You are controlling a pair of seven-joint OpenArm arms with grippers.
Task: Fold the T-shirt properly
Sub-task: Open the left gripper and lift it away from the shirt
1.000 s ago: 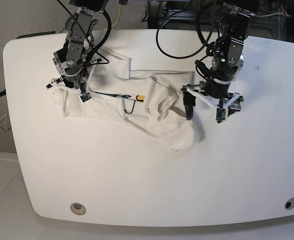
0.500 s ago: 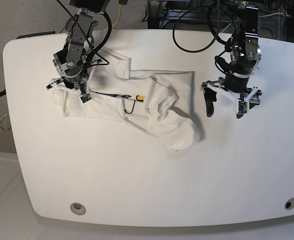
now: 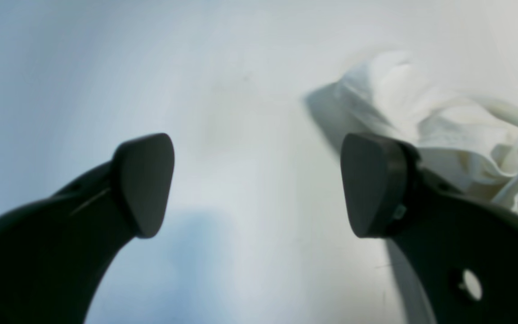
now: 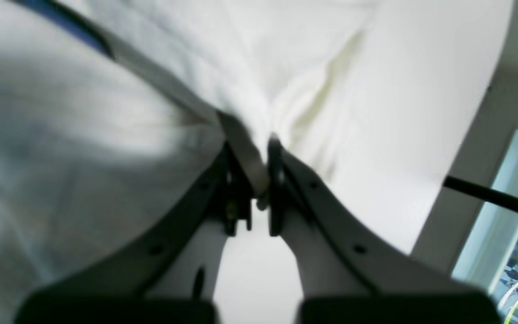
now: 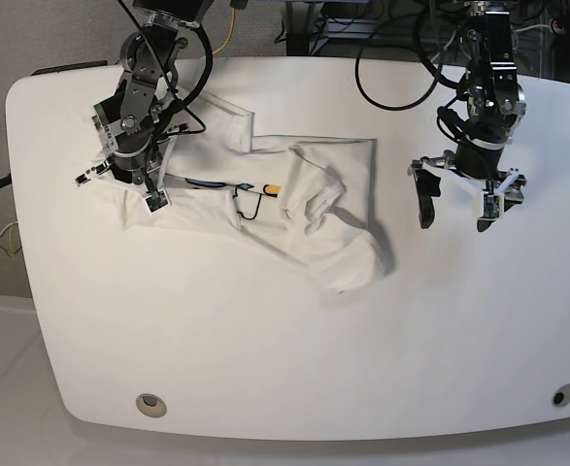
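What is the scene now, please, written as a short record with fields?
shirt: white T-shirt, crumpled and only partly folded, a bunched fold toward the table's middle
surface: white table
left end effector: open, holding nothing, above bare table beside the shirt's edge
right end effector: shut on the shirt's cloth at its far end
print: a little blue and orange shows along one fold; words not readable

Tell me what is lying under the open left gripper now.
Under the left gripper only the bare white table shows, with the gripper's shadow on it. The crumpled T-shirt lies off to one side, not beneath it.
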